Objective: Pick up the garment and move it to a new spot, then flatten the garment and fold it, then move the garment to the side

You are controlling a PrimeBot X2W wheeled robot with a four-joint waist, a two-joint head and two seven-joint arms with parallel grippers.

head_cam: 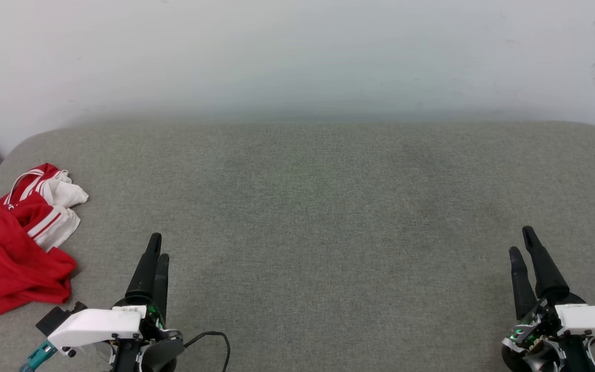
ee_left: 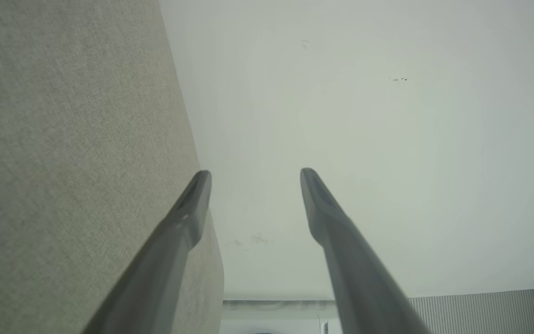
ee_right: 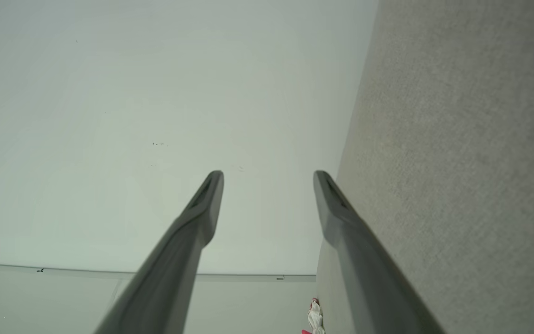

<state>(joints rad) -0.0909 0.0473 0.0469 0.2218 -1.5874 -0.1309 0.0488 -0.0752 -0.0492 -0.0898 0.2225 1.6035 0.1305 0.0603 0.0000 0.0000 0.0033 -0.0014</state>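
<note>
Right claw: fingers parted, from 6 o'clock.
Worktop: grey fabric, 3 o'clock.
Garment: white-red scrap, 6 o'clock.

Even, soft light; faint shadows.

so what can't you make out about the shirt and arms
- Head view: the garment lies crumpled on the grey surface, any print hidden in folds, left part cut by the frame edge.
- Right wrist view: the garment is a tiny scrap at the bottom edge, too small to read.
- Head view: bottom edge cuts off both arms behind the left end effector and right end effector.
</note>
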